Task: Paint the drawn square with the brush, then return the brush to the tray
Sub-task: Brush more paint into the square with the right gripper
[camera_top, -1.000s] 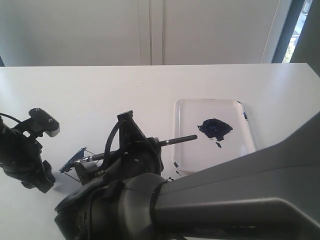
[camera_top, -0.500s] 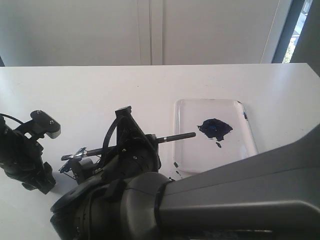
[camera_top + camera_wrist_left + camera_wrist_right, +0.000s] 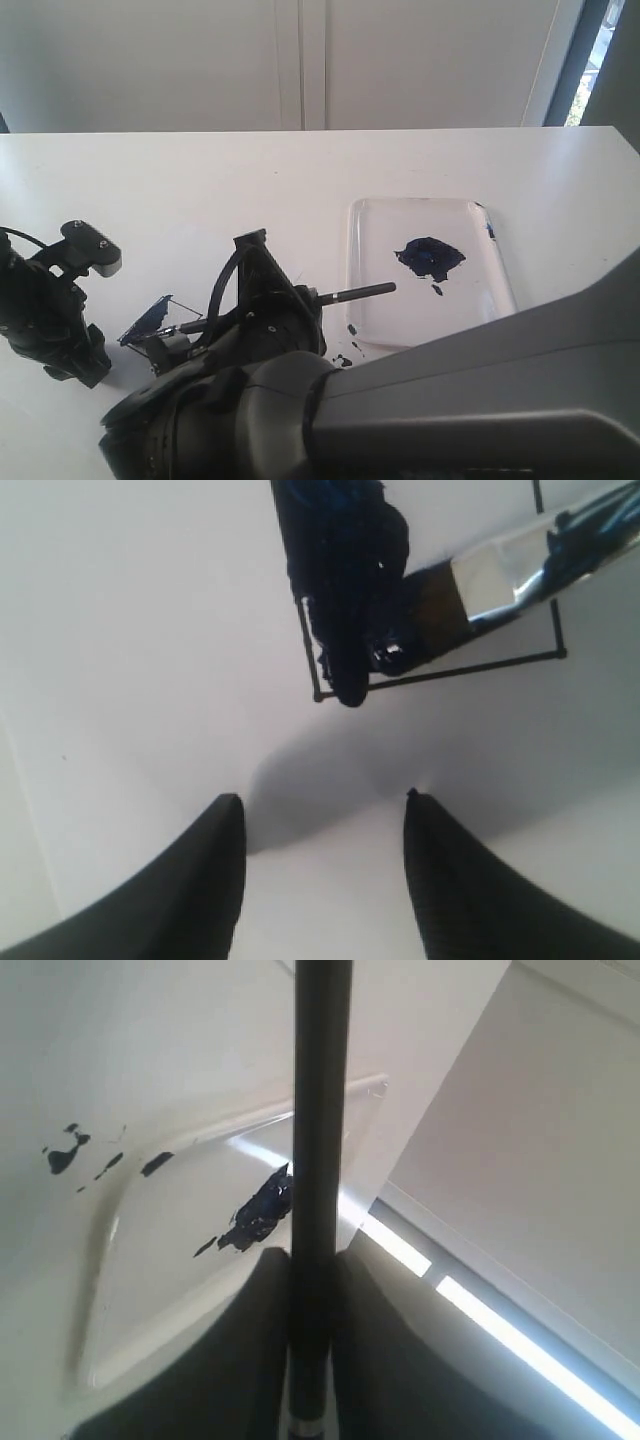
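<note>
Low beside drawn square (image 3: 150,318), right end effector (image 3: 262,308)

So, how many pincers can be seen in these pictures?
2. The left pincer hangs open above the table, next to the square. The right pincer is shut on the brush, whose tip lies on the square. No other seems hidden.

R claw (image 3: 262,312) grips brush (image 3: 360,292), tip at part-blue square (image 3: 150,320), tray (image 3: 400,215) right.
</note>
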Motion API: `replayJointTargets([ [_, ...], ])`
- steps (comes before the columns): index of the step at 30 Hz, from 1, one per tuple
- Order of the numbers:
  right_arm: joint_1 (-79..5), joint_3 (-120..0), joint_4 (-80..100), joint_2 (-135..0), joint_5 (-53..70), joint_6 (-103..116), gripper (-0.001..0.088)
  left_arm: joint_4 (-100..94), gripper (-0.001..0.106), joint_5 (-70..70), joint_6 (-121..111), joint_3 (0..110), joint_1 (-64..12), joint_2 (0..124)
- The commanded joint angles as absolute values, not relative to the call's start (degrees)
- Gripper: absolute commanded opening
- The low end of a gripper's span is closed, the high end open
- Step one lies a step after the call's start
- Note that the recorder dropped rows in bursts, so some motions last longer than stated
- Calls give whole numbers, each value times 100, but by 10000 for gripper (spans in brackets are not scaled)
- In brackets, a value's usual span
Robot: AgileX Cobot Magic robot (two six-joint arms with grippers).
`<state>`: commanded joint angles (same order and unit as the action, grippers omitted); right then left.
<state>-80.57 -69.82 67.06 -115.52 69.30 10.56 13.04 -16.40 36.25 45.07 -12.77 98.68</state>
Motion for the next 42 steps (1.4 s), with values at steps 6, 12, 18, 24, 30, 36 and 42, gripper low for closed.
replayJointTargets([
  [6, -8057, -6982, 6821, -11554, 6928, 1066, 0, 1304, 536, -1618, 3614, 4507, -1277, 9868],
  [12, -8057, -6982, 6927, -11554, 6800, 1052, 0, 1304, 536, -1618, 3598, 4507, -1277, 9868],
  [18, -8057, -6982, 6632, -11554, 6996, 1022, 0, 1304, 536, -1618, 3588, 4507, -1277, 9868],
  [24, -8057, -6982, 6276, -11554, 6996, 878, 0, 1304, 536, -1585, 3575, 4507, -1277, 9868],
  [30, -8057, -6982, 6132, -11554, 6996, 918, 0, 1304, 536, -1585, 3575, 4507, -1277, 9868],
  [36, -8057, -6982, 6123, -11554, 6996, 962, 0, 1304, 536, -1585, 3575, 4507, -1277, 9868],
  [42, -8044, -6982, 6084, -11554, 6996, 1062, 0, 1304, 536, -1607, 3575, 4507, -1277, 9868],
])
